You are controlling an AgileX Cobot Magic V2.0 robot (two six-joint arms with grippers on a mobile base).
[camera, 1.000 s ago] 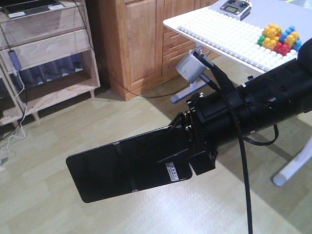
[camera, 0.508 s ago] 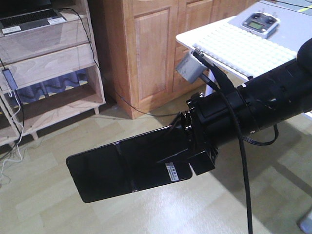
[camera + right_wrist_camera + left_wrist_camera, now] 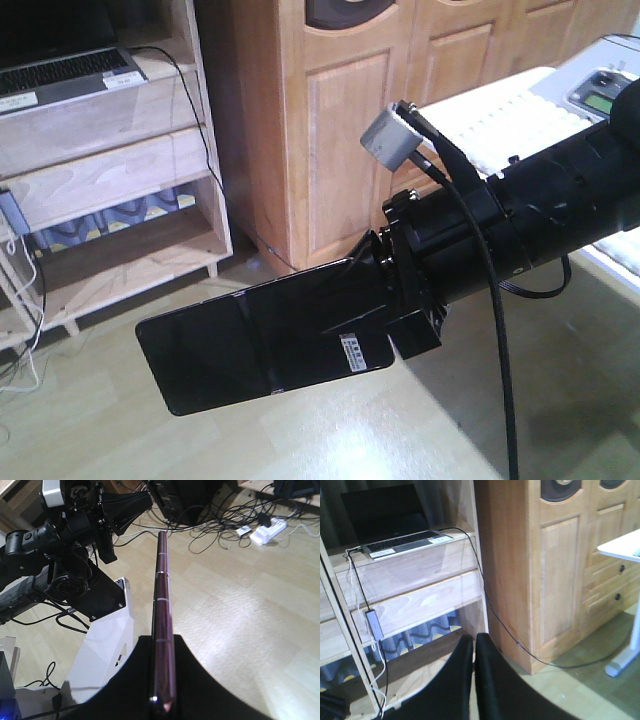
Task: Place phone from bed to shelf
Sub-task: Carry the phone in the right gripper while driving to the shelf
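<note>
The phone (image 3: 260,345), a glossy black slab with a crease and a small white sticker, hangs above the floor, held by one end. My right gripper (image 3: 392,322) is shut on that end. In the right wrist view the phone (image 3: 163,590) shows edge-on, pinkish, between the black fingers of the right gripper (image 3: 163,647). The shelf (image 3: 120,170) of pale boards stands at the left, beyond the phone. The left wrist view faces the shelf (image 3: 420,600) from close by. My left gripper (image 3: 474,644) is shut with nothing in it. The bed is out of view.
A silver laptop (image 3: 60,75) lies on the shelf's upper board, with a cable (image 3: 510,630) trailing to the floor. A tall wooden cabinet (image 3: 340,130) stands right of the shelf. A white table (image 3: 490,115) is at the right. Cables and a power strip (image 3: 267,530) lie on the floor.
In the front view the shelf and cabinet have slid to the right and grown larger, and the white table has moved toward the right edge. The phone stays held the same way in my right gripper.
</note>
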